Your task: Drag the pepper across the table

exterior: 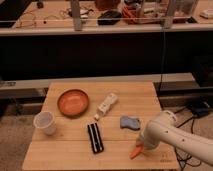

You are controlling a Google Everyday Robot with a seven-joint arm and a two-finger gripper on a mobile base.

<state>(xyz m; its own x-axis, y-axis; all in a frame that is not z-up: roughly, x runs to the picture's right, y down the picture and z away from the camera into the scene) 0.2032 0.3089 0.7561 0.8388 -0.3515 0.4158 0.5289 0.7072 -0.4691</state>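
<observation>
Jaws shut, at small orange tapered pepper (135,151) | gripper (141,145) low at light wooden plank table (70,152) near-right edge | white arm (172,136) reaching from right, beside blue cloth (130,122)

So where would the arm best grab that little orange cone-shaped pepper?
Probably at its thicker end, from above. The small orange tapered pepper lies flat near the light wooden table's front edge, narrow tip toward the front-left. The gripper, shut, already sits over that thick end.
</observation>
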